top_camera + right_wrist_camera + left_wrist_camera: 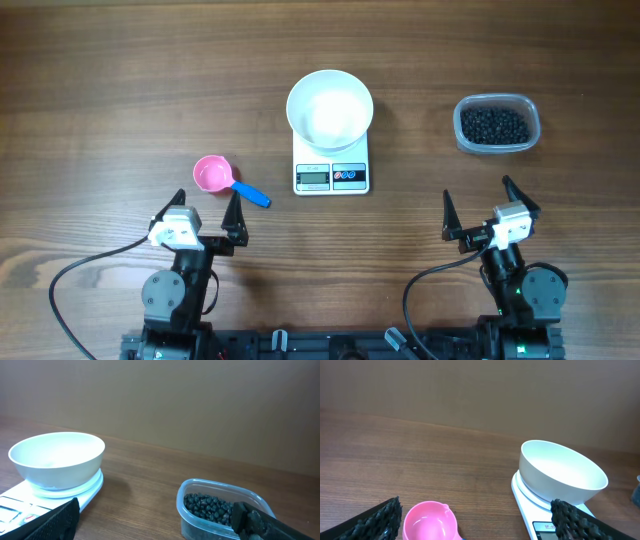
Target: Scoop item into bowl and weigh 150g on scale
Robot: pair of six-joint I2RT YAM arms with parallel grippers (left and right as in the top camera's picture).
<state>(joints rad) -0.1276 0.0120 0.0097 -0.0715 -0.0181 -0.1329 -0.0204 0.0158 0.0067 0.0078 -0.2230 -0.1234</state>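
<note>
Bowl (330, 108), plain white, sits squarely on the small white scale (332, 177) at the middle of the wooden table (100, 90). It covers the far part of the platform, so only the near strip with the grey display and two round buttons shows. The digits on that display may well be there, but they are too small for me to read from any of the three views. The bowl's inside shows plain white (the left wrist camera looks a little over its rim, the right one sees it more from the side).

The black beads (493, 126) all lie in a clear plastic tub (498, 150), well off to the right of the scale and out ahead of the right arm. A pink scoop (213, 174) with a blue handle lies on the table to the left of the scale, cup facing up, handle pointing toward the near right. It is apart from the scale and just ahead of the left arm.

The left gripper (207, 200) hangs near the front of the table with its two black fingers spread wide, gripping nothing; the tip of the scoop's handle lies near the finger on the scale's side but apart from it. The right gripper (478, 190) stands the same way, fingers wide apart and holding nothing, with the tub further out and slightly to its right
</note>
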